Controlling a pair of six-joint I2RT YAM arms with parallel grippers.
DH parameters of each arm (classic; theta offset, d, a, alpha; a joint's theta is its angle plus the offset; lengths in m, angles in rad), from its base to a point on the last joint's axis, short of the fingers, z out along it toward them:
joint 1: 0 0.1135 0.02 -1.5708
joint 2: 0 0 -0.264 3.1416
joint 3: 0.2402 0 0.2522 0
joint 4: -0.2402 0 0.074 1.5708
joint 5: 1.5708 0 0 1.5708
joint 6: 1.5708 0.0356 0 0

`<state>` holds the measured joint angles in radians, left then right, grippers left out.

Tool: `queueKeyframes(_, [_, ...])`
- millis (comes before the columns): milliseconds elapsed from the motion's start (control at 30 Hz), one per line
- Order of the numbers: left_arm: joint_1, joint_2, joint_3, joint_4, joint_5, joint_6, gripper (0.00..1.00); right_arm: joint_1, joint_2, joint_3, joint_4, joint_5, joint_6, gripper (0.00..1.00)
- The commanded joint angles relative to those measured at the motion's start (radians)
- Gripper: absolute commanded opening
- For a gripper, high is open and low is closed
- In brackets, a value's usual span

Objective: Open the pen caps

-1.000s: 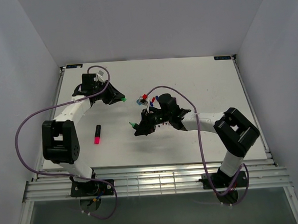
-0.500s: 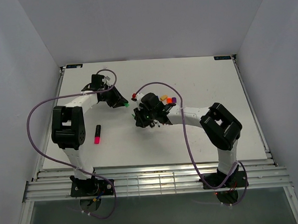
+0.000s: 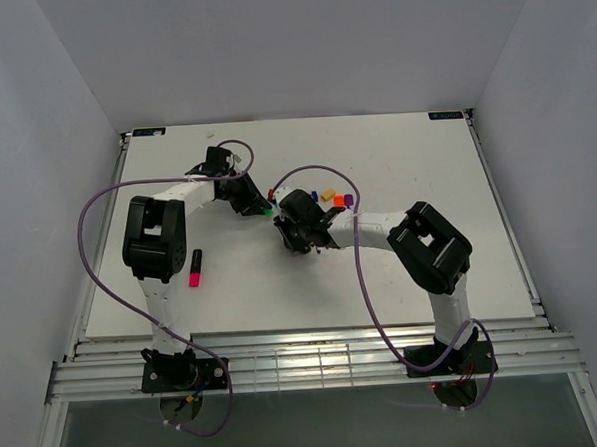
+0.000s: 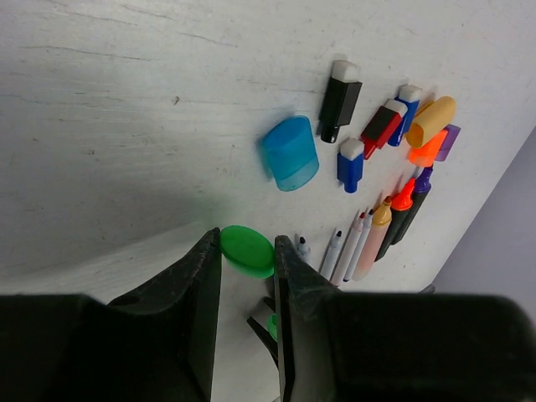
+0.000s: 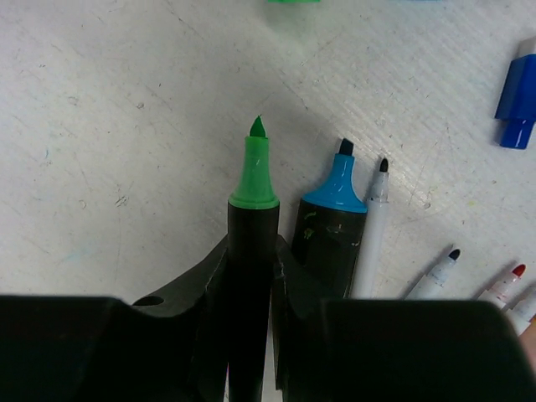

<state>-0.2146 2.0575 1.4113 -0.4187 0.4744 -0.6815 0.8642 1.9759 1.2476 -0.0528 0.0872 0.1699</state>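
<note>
Green cap (image 4: 247,251): off its marker, pinched tight between the left jaws, about mid-desk in the top view.
Green marker (image 5: 254,201): bare green tip out, black barrel clamped in the right jaws, close to the left jaws.
Blue cap (image 4: 289,153): lying loose on the desk (image 4: 126,100), just beyond the green cap.
More caps: yellow-orange cap (image 4: 431,121), orange cap (image 4: 425,152) and purple cap (image 4: 449,141) bunched together, with a small blue-and-white cap (image 4: 350,161) near them.
Blue-tipped marker (image 5: 333,209): uncapped, lying right beside the green marker, thin pens (image 5: 377,209) fanned next to it.
Pink-capped marker (image 3: 195,268): cap on, alone by the left arm, well apart from the rest.
</note>
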Motion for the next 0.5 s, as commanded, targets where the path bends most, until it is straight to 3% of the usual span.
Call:
queueKeyframes(0, [0.0,0.012,0.04,-0.015,-0.02,0.0,0.2,0.001,0.032,0.033,-0.005,0.048,-0.026,0.13])
queueKeyframes(467, [-0.002,0.043,0.075,-0.045,-0.052,0.013,0.49,-0.001,0.035,0.032,-0.005,0.046,-0.035,0.3])
